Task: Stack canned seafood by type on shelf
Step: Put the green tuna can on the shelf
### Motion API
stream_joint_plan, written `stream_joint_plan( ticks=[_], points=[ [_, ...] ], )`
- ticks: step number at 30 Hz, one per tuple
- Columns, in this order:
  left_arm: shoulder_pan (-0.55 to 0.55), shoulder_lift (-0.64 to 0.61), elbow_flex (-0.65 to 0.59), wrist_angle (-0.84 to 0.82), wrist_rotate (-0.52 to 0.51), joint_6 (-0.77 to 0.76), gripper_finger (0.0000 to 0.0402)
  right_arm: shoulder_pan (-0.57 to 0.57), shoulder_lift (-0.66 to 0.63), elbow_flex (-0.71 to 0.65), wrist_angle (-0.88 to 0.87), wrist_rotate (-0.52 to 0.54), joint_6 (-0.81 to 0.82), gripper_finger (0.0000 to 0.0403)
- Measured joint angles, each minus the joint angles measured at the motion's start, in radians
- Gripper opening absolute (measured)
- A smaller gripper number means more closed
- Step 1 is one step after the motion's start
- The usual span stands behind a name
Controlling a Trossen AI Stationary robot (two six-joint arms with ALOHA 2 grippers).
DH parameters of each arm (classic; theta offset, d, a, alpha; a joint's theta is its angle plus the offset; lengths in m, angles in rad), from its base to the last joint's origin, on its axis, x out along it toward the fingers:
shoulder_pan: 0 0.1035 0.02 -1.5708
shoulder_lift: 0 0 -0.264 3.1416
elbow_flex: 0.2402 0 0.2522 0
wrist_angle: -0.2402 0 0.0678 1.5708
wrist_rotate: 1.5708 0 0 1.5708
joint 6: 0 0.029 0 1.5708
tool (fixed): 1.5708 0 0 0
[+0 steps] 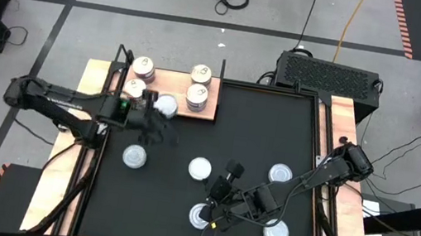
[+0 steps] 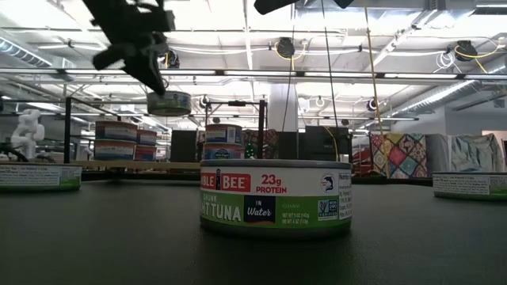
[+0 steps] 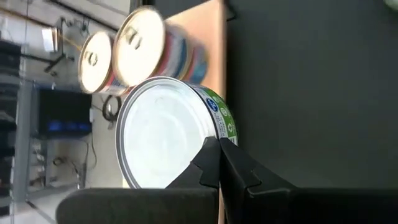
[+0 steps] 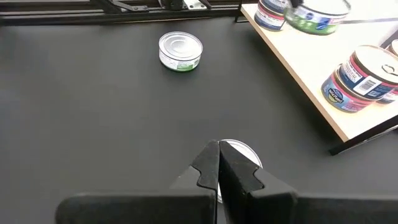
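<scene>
Short round tins are the canned seafood. The shelf point(image 1: 171, 87) is a light wooden board at the mat's far left, and several gold-lidded tins point(image 1: 201, 74) stand on it, some stacked point(image 2: 224, 142). Over the shelf's near edge, my left gripper point(image 1: 152, 106) is shut on a silver-lidded, green-labelled tin point(image 3: 165, 134). That tin also shows in the air in the low view point(image 2: 169, 103). My right gripper point(image 4: 219, 149) is shut and hovers above a tin point(image 4: 241, 152) on the black mat. More silver tins point(image 1: 134, 156) lie flat on the mat. My left gripper meets the tin at its lid's rim point(image 3: 214, 127), with the fingertips point(image 3: 211, 155) close together. The fingers slant down from the table's left side. The tin hangs about level below them point(image 2: 169, 103), lifted clear. What lies between the pads is hidden.
Loose tins lie on the mat at the middle point(image 1: 200, 167), right point(image 1: 281, 174) and near side point(image 1: 201, 215), point(image 1: 276, 232). In the low view a green-labelled tuna tin point(image 2: 276, 198) stands close to the camera. A dark box point(image 1: 330, 73) sits beyond the far edge.
</scene>
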Motion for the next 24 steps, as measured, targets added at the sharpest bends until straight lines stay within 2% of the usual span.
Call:
stream_joint_plan(
  ticks=[10, 18, 24],
  points=[
    [0.296, 0.015, 0.0, 0.083, 0.183, 0.137, 0.0, 0.0, 0.0, 0.0, -0.024, 0.0, -0.048, 0.0],
    [0.456, 0.097, 0.0, 0.193, 0.269, 0.243, 0.0, 0.0, 0.0, 0.0, -0.025, 0.002, -0.07, 0.0],
    [0.535, 0.192, 0.0, 0.253, 0.302, 0.287, 0.0, 0.0, 0.0, 0.0, -0.026, 0.002, -0.074, 0.0]
  ],
)
